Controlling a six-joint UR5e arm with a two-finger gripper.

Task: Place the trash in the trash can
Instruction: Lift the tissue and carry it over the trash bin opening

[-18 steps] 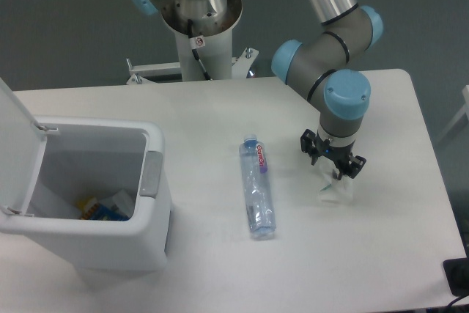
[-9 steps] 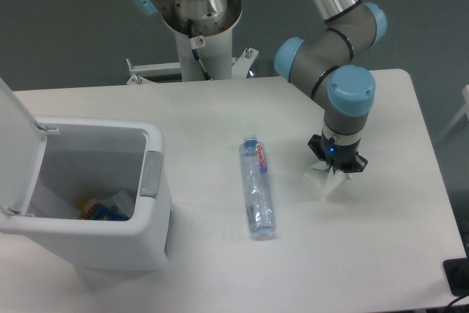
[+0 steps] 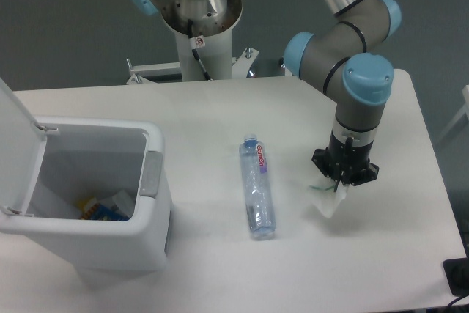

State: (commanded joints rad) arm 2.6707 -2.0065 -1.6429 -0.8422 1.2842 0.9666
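The trash shows as two items. A long clear plastic bottle (image 3: pixel 257 187) with a blue cap and pink-and-blue label lies flat in the middle of the table, cap pointing away. A small white packet (image 3: pixel 328 199) with green marks hangs tilted from my gripper (image 3: pixel 342 180), which points straight down and is shut on the packet's top edge, right of the bottle. The trash can (image 3: pixel 157 219), a large white bin with a grey tab (image 3: pixel 151 174), stands at the left with its lid (image 3: pixel 16 141) swung open.
Inside the bin lie some yellow, blue and white pieces (image 3: pixel 104 209). The arm's base column (image 3: pixel 198 31) rises at the table's far edge. A black object (image 3: pixel 458 276) sits off the table's front right corner.
The fingers closed on the packet, which stood spread around it a second ago. Gripper and packet have since shifted a little right and toward the front edge, packet now dangling.
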